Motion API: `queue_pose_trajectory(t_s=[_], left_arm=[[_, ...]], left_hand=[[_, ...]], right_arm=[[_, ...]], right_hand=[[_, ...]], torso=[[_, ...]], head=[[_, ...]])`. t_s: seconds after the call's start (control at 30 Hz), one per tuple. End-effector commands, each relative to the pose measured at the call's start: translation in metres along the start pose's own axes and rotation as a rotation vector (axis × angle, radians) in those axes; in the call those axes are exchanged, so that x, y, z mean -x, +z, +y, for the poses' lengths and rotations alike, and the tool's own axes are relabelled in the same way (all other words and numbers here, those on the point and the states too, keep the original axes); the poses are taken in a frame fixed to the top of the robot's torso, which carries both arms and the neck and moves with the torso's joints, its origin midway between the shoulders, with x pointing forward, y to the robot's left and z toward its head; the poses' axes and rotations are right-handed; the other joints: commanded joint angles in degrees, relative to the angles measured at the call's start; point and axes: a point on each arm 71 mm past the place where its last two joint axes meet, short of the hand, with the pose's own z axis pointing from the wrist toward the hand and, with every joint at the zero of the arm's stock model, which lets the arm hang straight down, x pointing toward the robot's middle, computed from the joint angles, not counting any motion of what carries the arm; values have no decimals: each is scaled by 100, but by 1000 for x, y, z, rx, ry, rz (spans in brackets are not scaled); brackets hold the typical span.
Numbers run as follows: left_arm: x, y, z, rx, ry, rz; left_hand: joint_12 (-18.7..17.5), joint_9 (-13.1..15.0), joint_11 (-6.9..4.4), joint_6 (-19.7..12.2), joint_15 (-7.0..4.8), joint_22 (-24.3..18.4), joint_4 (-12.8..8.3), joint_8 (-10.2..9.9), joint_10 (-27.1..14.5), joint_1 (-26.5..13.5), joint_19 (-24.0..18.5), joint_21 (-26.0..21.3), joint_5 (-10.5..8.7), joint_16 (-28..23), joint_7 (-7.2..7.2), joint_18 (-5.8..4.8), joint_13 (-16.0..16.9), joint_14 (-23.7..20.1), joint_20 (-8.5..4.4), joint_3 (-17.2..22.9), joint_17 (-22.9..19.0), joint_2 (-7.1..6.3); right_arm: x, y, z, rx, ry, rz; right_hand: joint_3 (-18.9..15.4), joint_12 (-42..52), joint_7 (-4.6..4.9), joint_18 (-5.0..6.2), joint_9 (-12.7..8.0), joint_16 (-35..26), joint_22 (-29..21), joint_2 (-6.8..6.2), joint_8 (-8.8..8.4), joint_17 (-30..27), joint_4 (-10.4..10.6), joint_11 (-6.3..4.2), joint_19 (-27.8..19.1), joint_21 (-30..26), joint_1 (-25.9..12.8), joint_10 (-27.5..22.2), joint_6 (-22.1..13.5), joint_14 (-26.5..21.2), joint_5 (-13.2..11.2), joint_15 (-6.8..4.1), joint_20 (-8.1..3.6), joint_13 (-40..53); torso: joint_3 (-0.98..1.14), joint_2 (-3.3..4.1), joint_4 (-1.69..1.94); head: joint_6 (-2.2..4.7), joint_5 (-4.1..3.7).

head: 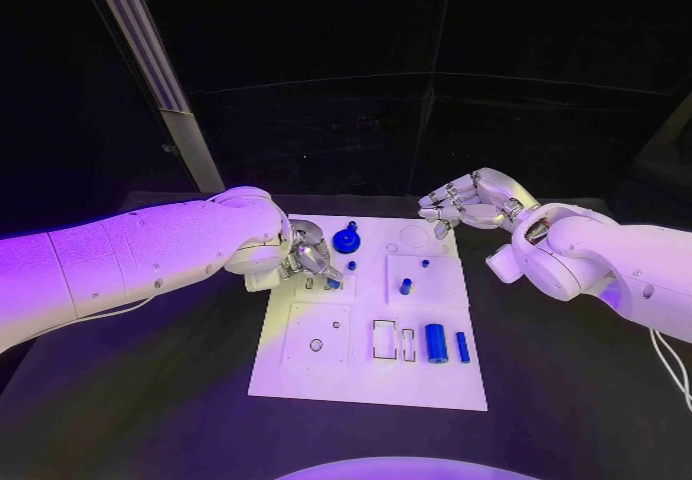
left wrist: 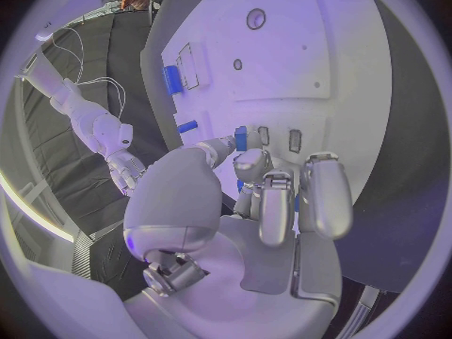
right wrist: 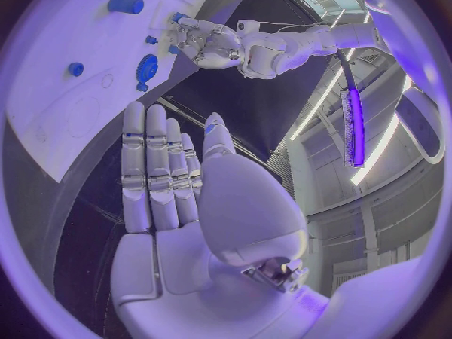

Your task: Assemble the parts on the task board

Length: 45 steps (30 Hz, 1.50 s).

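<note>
Left hand (head: 306, 254) is down on the far left part of the white task board (head: 332, 375), pinching a small blue part (left wrist: 241, 138) over a slot. Right hand (head: 464, 200) floats by the board's far right corner, fingers half-curled and holding nothing. Some blue pegs (head: 405, 286) already stand in holes. Two blue cylinders (head: 437, 343) lie loose near the front, so lots of work looks left.

Black table (head: 130, 400), matte; dark wall panels (head: 433, 130) behind; pale slanted beam (head: 166, 90) at upper left; glowing light strip (right wrist: 356, 128) overhead, violet-tinted
</note>
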Motion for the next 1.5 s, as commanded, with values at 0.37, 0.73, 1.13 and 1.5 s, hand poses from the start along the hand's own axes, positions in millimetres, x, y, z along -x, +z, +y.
queue_pose_trajectory(t_s=[0.37, 0.73, 1.13, 1.5], left_arm=[[5, -7, 4, -37, -34, -139], [-1, -6, 11, -1, 35, -173], [-7, -4, 14, 29, 73, -115], [-9, -4, 16, 39, 85, -92]], left_hand=[[-106, 52, -30, 46, -32, 115, -1092, 75, 74, -170, 59, 64, 466, 18, -40, -105, -136, 605, -3, 1062, 1509, -123], [-116, 53, -34, 58, -35, 124, -1114, 79, 83, -171, 63, 69, 494, 18, -44, -107, -150, 605, -5, 1069, 1509, -137], [-126, 53, -36, 69, -37, 144, -1127, 80, 88, -175, 68, 80, 517, 18, -46, -110, -165, 605, -7, 1074, 1509, -144], [-147, 51, -40, 86, -40, 157, -1146, 79, 99, -194, 72, 86, 576, 18, -48, -113, -193, 605, -10, 1082, 1509, -158]], right_arm=[[1, 1, 0, 5, 2, 4], [3, 1, 0, 8, -1, -5], [3, 1, 0, 13, -1, -7], [3, 2, 0, 17, -1, -6]], right_hand=[[-43, -28, -4, 64, -2, -29, -13, 58, -32, -8, -1, 28, -14, -41, -15, -40, -36, -13, 30, 32, 32, -8], [-55, -33, -1, 64, -3, -38, -18, 67, -32, -7, 12, 32, -17, -49, -32, -41, -40, -15, 47, 36, 36, -8], [-59, -38, -1, 64, -2, -45, -21, 73, -32, -7, 12, 32, -17, -54, -29, -43, -42, -16, 74, 37, 37, -8], [-61, -41, 0, 64, -2, -49, -23, 76, -31, -7, 12, 32, -17, -57, -28, -45, -43, -16, 89, 37, 38, -9]], torso=[[-1, 3, -1], [-5, 5, -17], [-6, 7, -12], [0, 6, -14]], head=[[-22, 67], [-28, 91], [-47, 85], [-56, 81]])
